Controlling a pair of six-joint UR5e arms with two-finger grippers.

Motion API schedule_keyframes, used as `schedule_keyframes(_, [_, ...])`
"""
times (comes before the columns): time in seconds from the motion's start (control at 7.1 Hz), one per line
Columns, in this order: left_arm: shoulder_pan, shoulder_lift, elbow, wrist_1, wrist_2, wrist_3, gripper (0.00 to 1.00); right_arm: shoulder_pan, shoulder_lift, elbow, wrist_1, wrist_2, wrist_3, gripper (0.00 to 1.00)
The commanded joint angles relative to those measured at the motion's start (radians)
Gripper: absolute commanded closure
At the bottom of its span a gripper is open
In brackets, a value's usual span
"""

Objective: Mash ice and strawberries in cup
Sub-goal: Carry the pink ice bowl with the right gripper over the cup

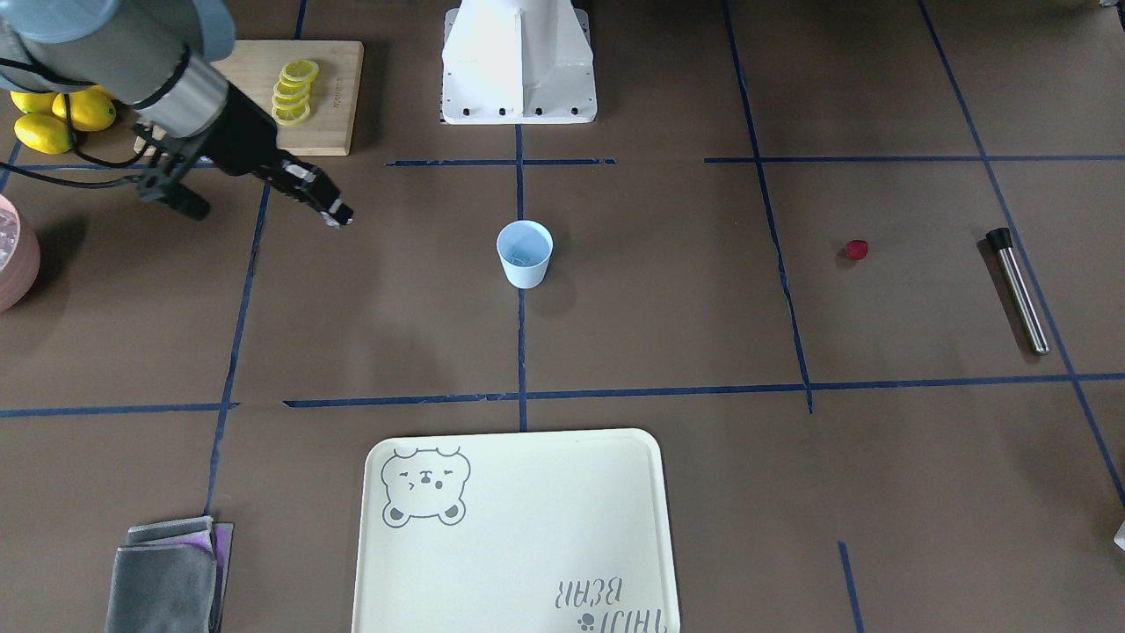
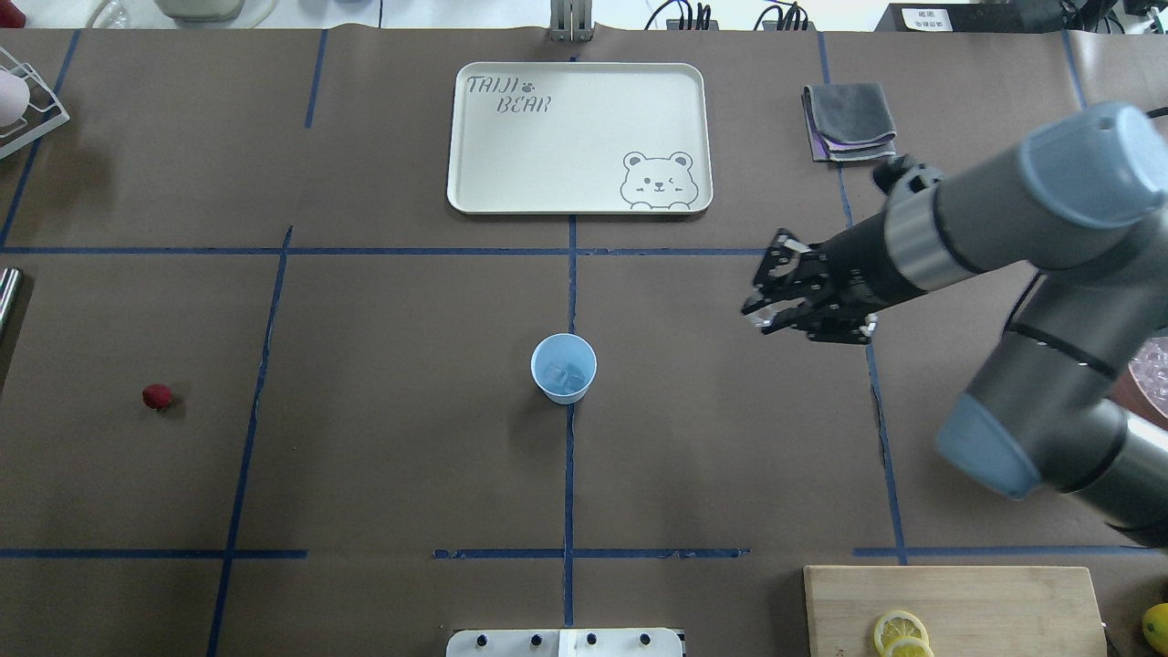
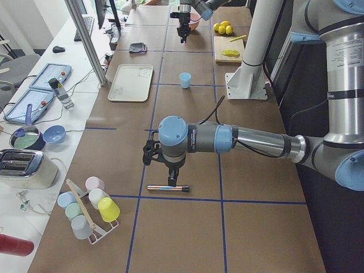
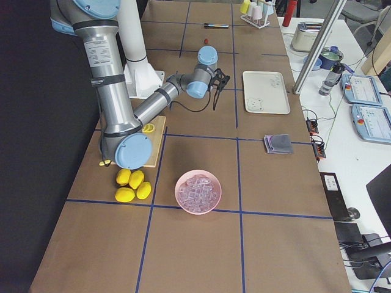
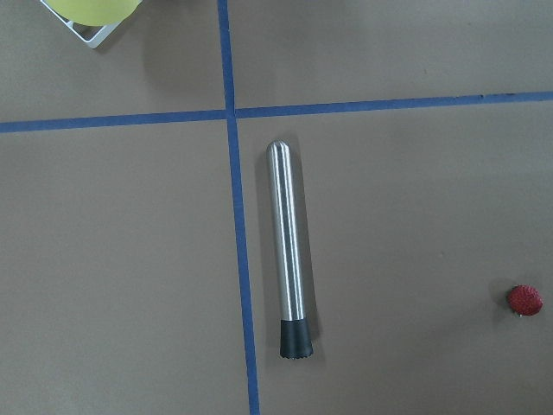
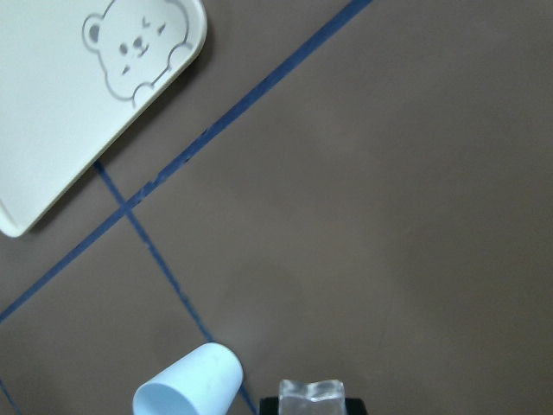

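Right pincer [image 2: 763, 312] set narrow, clamped on one small clear whitish ice chunk [image 6: 311, 393], fingers pressing it from both sides. Held off the brown paper-covered table [image 2: 383, 438], touching nothing else. Well apart from that pincer, toward the robot's left: small pale blue plastic tumbler [image 2: 562, 396], upright on a blue tape line, with a few more clear ice pieces [image 2: 566, 374] at the bottom inside. Far past the tumbler on the same side of the pincer: small red strawberry [image 2: 157, 396], alone on the table, not in the tumbler. Beyond the pincer, away from the robot: cream rectangular tray with a bear drawing [image 2: 584, 137] and folded grey cloth [image 2: 849, 119]. Back from the pincer on the robot's right: pink round bowl [image 4: 177, 194] heaped with ice cubes, yellow lemons [image 4: 131, 183], wooden board with lemon slices [image 2: 958, 602]. Left pincer [image 3: 172, 181] seen only from the side camera, hanging well above a steel rod muddler with black tip [image 5: 288, 246]. Cannot tell how far open. Strawberry well below that pincer, beside the muddler's black end but not touching it.
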Motion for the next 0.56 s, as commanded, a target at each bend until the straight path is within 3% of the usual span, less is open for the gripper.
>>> schedule_keyframes(0.0, [0.0, 0.0, -0.002, 0.0, 0.0, 0.0, 0.0, -0.149, 0.222, -0.124, -0.071, -0.164, 0.095, 0.98])
schedule_keyframes(0.28, [0.0, 0.002, -0.016, 0.002, 0.001, -0.002, 0.0, -0.23, 0.306, -0.199, -0.066, -0.279, 0.114, 0.98])
schedule_keyframes(0.42, [0.0, 0.009, -0.022, 0.002, 0.0, 0.0, 0.0, -0.24, 0.33, -0.233, -0.066, -0.286, 0.119, 0.98])
